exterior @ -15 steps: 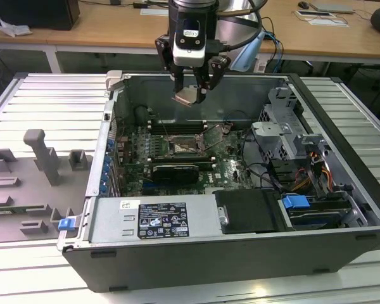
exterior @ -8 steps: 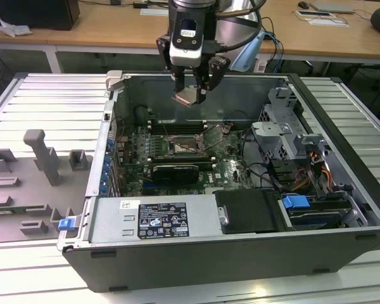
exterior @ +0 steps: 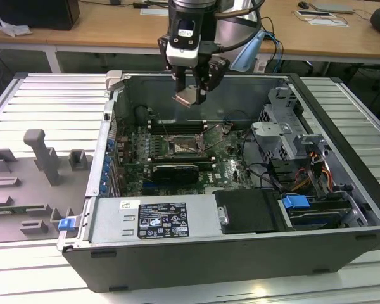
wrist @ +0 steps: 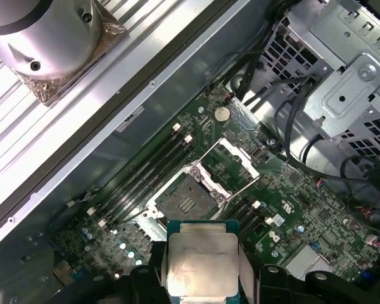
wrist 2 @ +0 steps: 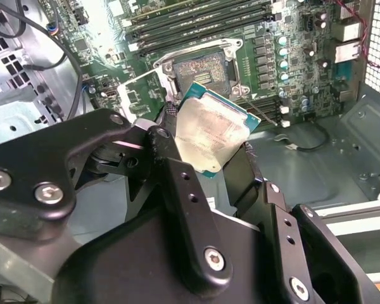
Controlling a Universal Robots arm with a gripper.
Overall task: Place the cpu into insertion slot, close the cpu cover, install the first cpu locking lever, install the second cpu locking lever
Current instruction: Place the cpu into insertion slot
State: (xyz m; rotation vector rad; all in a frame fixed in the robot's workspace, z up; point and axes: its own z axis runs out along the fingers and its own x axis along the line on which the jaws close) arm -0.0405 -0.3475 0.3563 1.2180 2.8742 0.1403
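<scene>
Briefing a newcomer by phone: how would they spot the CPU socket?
Inside the open computer case, find the green motherboard and its long memory slots. Beside them sits the insertion slot: a small dark-rimmed square with its cpu cover swung open, not long and narrow.

Bright, even light, probably from overhead; glare on cpu [wrist 2: 212,136]; case [exterior: 240,95] interior dimmer.

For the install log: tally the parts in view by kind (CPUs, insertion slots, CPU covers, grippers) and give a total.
cpu: 1
insertion slot: 1
cpu cover: 1
gripper: 1
Total: 4
</scene>
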